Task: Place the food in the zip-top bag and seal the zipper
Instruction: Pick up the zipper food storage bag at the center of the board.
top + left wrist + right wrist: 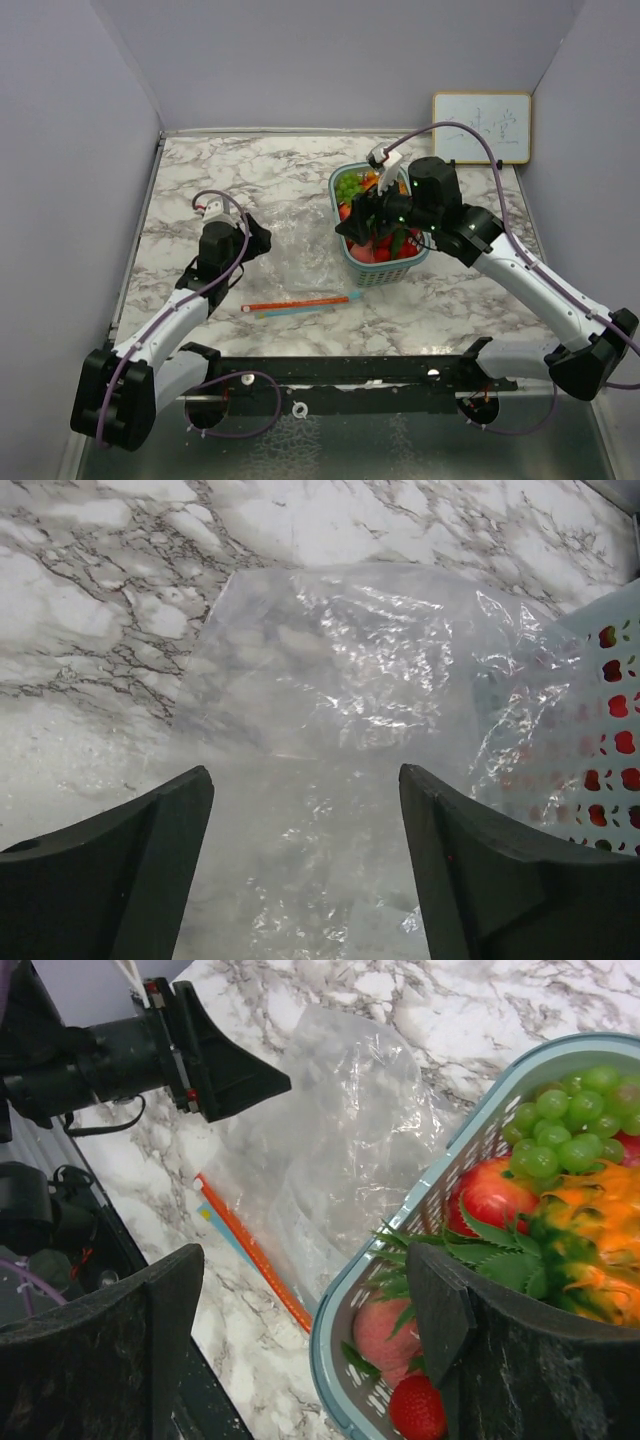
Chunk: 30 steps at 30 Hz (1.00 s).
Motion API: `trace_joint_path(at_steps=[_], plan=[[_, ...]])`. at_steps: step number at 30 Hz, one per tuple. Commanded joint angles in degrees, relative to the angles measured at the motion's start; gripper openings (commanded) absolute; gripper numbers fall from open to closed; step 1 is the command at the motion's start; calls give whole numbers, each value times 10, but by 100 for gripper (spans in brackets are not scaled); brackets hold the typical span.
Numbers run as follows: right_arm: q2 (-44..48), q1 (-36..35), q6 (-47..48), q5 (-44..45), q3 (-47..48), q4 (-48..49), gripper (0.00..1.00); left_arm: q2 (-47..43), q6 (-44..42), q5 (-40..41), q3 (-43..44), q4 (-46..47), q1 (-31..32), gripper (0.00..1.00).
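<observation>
I hold the left gripper (303, 780) spread over the clear crinkled zip-top plastic bag (370, 670), flat left of the teal mesh basket (385, 272); the right gripper (300, 1260), spread, hangs over the glossy toy fruits and vegetables (490, 1195) inside, where a closing pinch may snag the rim instead

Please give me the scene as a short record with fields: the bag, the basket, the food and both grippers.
bag: clear, flat on the table, no food seen inside
zipper strip: orange, at the bag's near edge
basket: teal, right of the bag
food: grapes, strawberry and more, all in the basket
left gripper: open, over the bag
right gripper: open, over the basket's rim
</observation>
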<state>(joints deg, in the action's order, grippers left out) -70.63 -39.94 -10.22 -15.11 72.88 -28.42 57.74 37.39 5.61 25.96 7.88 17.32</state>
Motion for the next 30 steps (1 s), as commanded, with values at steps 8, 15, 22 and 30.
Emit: trace_joint_path(at_steps=[8, 15, 22, 30], plan=[[-20, -22, 4, -10, -1, 19, 85, 45, -22, 33, -76, 91, 0, 99], [-21, -23, 1, -9, -6, 24, 85, 111, -27, -2, -79, 143, 0, 82], [-17, -24, 3, -9, -6, 23, 84, 159, -21, -71, -64, 173, 1, 6], [-12, -55, 48, -40, -7, 0, 75, -34, 20, -53, 34, -38, 1, 0]])
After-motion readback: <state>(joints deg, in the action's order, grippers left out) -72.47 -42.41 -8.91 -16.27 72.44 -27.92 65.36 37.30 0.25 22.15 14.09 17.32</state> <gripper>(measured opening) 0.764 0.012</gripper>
